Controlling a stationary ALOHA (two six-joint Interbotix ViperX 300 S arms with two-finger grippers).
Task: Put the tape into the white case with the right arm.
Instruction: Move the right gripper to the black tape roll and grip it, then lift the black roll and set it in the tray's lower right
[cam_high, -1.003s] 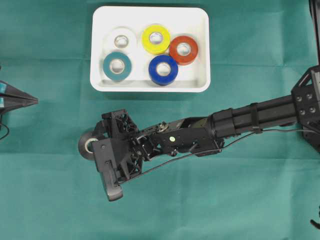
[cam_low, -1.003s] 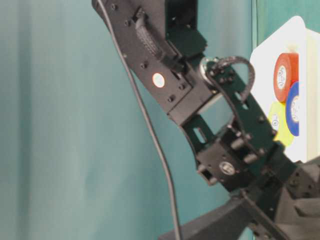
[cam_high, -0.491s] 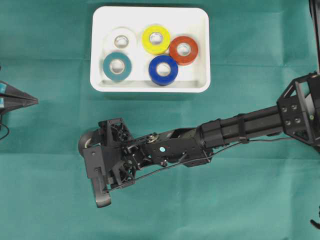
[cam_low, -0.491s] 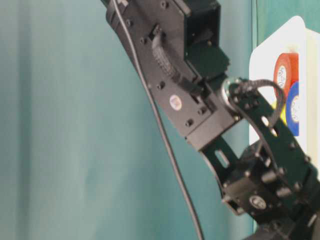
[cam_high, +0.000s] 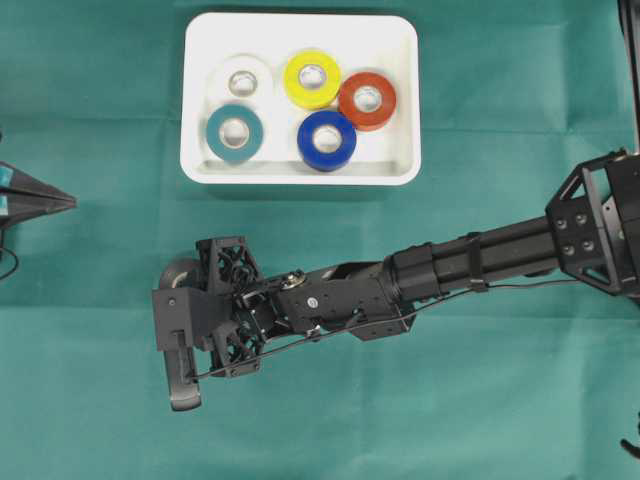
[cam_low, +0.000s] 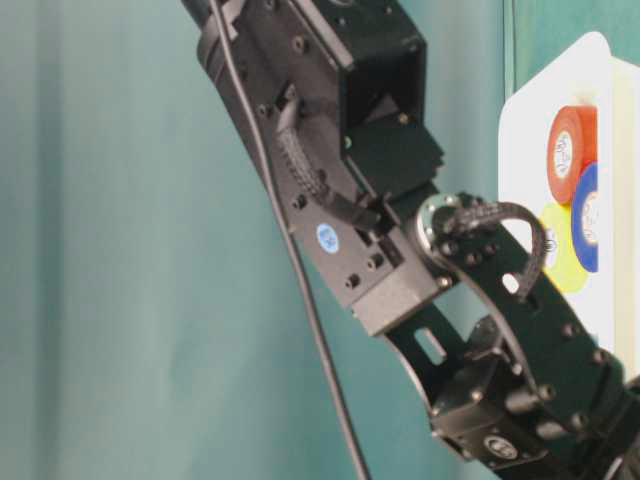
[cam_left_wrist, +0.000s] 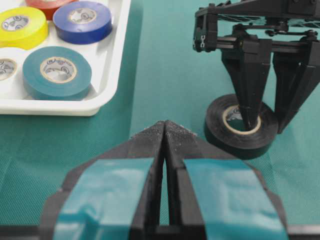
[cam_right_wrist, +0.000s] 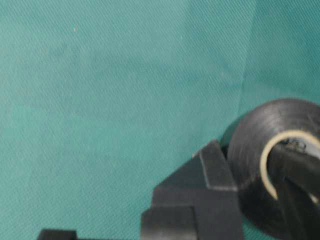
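Note:
A black tape (cam_high: 177, 273) roll lies flat on the green cloth, below and left of the white case (cam_high: 300, 172). The right arm (cam_high: 470, 262) reaches across to it. In the left wrist view the right gripper (cam_left_wrist: 265, 127) is shut on the tape (cam_left_wrist: 225, 140), one finger in the core and the other outside the wall. The right wrist view shows the roll (cam_right_wrist: 250, 145) pinched between its fingers (cam_right_wrist: 215, 167). The left gripper (cam_left_wrist: 165, 126), marked with teal, is shut and holds nothing, at the left edge (cam_high: 40, 200).
Inside the case (cam_left_wrist: 102, 97) lie several rolls: white (cam_high: 242, 80), yellow (cam_high: 311, 76), red (cam_high: 367, 99), blue (cam_high: 327, 139) and teal (cam_high: 235, 132). A thin cable (cam_high: 330, 332) runs under the right arm. Green cloth (cam_high: 450, 400) covers the table.
The right arm has slid left and down over the black tape, and its jaws have gone from wide open to shut on the roll's wall. The left gripper has not moved.

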